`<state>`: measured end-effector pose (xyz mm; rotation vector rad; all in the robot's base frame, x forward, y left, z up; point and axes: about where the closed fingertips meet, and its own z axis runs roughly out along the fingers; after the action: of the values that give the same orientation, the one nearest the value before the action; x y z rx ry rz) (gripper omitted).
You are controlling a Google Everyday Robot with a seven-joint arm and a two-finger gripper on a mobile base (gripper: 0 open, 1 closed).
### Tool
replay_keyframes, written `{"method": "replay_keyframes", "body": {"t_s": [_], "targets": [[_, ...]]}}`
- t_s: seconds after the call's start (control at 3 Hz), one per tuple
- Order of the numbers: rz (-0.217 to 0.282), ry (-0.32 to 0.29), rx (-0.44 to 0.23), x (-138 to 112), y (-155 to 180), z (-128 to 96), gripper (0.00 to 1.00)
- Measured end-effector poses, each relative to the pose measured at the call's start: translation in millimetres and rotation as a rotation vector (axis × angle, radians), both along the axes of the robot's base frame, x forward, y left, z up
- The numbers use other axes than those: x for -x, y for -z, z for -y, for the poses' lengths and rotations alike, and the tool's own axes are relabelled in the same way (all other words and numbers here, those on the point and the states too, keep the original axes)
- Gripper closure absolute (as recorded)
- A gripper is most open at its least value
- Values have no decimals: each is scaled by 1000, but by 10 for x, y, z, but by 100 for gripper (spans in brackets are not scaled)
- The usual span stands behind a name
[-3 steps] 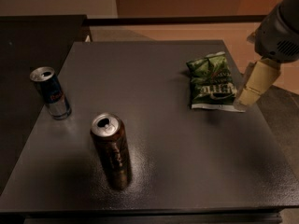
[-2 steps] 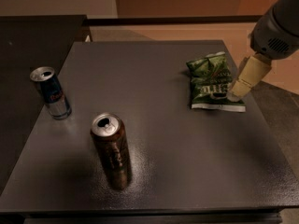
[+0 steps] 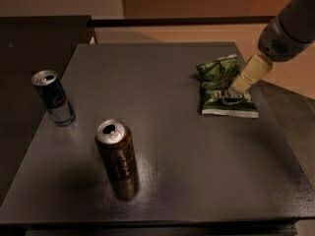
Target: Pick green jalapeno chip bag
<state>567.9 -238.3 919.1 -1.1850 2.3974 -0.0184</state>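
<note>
The green jalapeno chip bag (image 3: 220, 86) lies flat near the right edge of the dark table (image 3: 167, 146), crinkled, with white lettering and a white bottom edge. My gripper (image 3: 238, 86) comes in from the upper right on the grey arm. Its cream-coloured tip rests over the bag's right half, still several centimetres above it.
A brown can (image 3: 117, 156) stands at the front middle of the table. A blue and silver can (image 3: 53, 98) stands near the left edge. The grey arm housing (image 3: 290, 26) hangs over the table's right rear corner. Tan floor lies beyond the table.
My gripper has moved left and back, and slightly down, from beside the bag's right edge to over the bag. The bag and both cans have not moved.
</note>
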Motion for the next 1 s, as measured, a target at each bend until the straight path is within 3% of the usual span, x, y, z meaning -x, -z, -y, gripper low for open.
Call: {"method": "replay_keyframes", "body": {"t_s": [0.33, 1.0], "targets": [[-9, 55, -46, -131, 160, -29, 0], [-51, 79, -101, -260, 494, -221, 0]]}}
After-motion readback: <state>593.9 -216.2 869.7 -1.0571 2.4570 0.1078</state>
